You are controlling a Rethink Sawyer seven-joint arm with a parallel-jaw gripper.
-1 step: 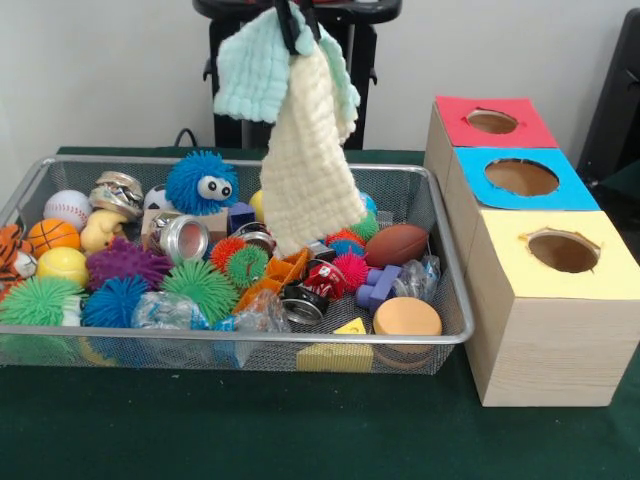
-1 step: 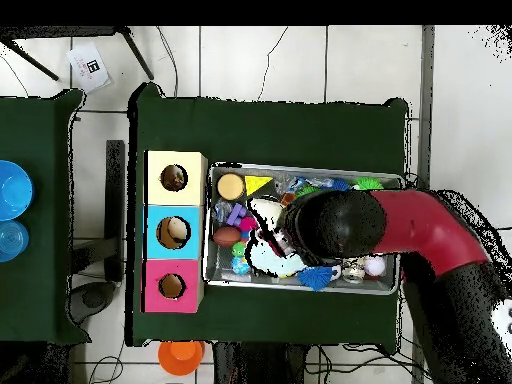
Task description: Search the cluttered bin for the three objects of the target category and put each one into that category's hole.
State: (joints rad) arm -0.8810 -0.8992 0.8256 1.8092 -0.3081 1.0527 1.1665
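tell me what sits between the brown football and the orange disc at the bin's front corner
In the front view, a blue block and a crumpled clear wrapper lie between the football and the orange disc.

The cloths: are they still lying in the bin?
No. The gripper holds both cloths up; they dangle above the bin.
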